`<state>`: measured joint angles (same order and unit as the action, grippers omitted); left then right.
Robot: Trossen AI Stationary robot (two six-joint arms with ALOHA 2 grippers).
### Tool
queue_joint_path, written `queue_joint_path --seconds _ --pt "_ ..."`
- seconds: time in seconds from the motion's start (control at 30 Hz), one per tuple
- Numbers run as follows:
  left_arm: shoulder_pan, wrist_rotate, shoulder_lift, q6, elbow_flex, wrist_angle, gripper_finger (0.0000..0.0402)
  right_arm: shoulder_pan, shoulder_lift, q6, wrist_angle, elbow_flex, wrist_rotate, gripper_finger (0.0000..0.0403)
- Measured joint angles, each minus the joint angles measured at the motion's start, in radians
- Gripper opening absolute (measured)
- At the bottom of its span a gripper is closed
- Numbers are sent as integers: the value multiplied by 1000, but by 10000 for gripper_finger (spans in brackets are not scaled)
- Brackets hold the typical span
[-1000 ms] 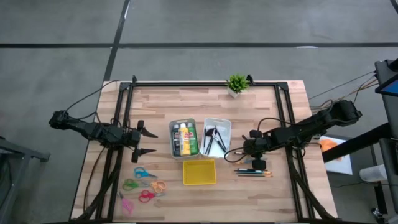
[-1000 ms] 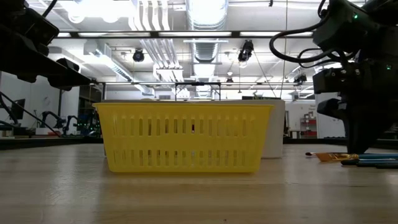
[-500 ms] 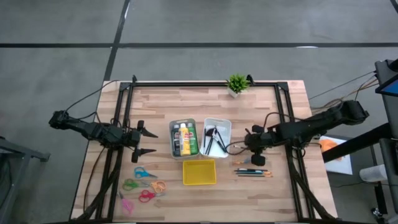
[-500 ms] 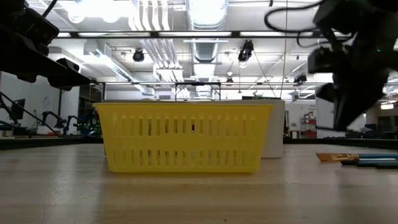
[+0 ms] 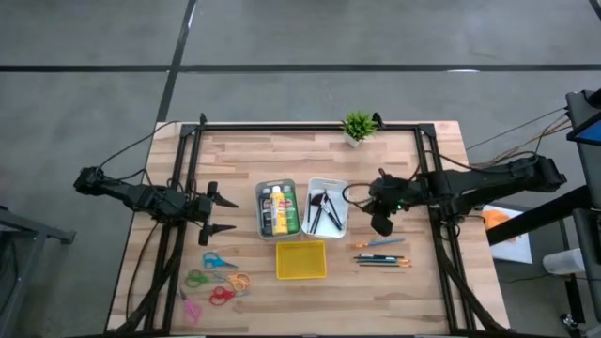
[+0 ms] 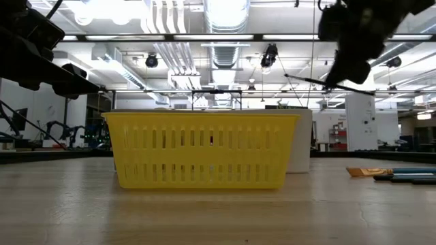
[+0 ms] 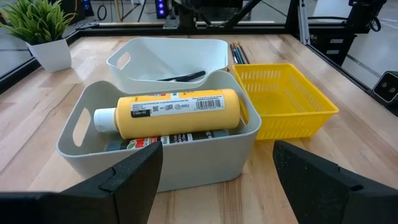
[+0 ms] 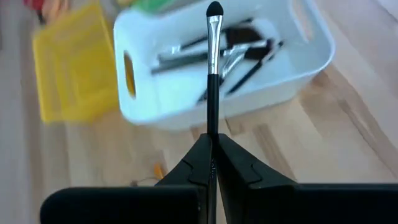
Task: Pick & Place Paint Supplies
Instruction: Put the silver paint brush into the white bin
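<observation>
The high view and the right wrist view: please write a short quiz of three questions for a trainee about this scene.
1. True or false: the right gripper is shut on a brush.
2. Which bin lies just ahead of that brush: A the white bin, B the yellow basket, C the grey bin?
3. Fill in: the left gripper waits left of the grey bin with its jaws ____.

Key: 1 true; 2 A; 3 open.

Right arm raised, left arm idle
Right gripper [image 5: 380, 223] hung pinched shut above the table; left gripper [image 5: 223, 214] waited, fingers spread.
</observation>
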<state>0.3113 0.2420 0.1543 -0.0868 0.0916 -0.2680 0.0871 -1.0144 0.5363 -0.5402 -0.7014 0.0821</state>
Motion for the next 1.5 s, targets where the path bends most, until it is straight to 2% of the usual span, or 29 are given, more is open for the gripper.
queue_joint_path --seconds 0.3,0.47,0.63,0.8,1.0,1.2,1.5 --pt "0 0 0 0 0 0 306 -106 -127 314 123 -50 -7 9" --pt "0 0 0 0 0 0 306 -119 -223 393 231 -53 -12 9" --pt "0 0 0 0 0 0 306 -119 -328 456 239 -107 -16 9" --pt "0 0 0 0 0 0 306 -138 -454 446 208 -210 -81 9" --pt "0 0 0 0 0 0 306 -143 -622 401 35 -364 -83 9" --pt "0 0 0 0 0 0 306 -145 -758 346 -52 -490 -83 9" --pt "0 0 0 0 0 0 306 -147 -835 324 -81 -536 -91 9"
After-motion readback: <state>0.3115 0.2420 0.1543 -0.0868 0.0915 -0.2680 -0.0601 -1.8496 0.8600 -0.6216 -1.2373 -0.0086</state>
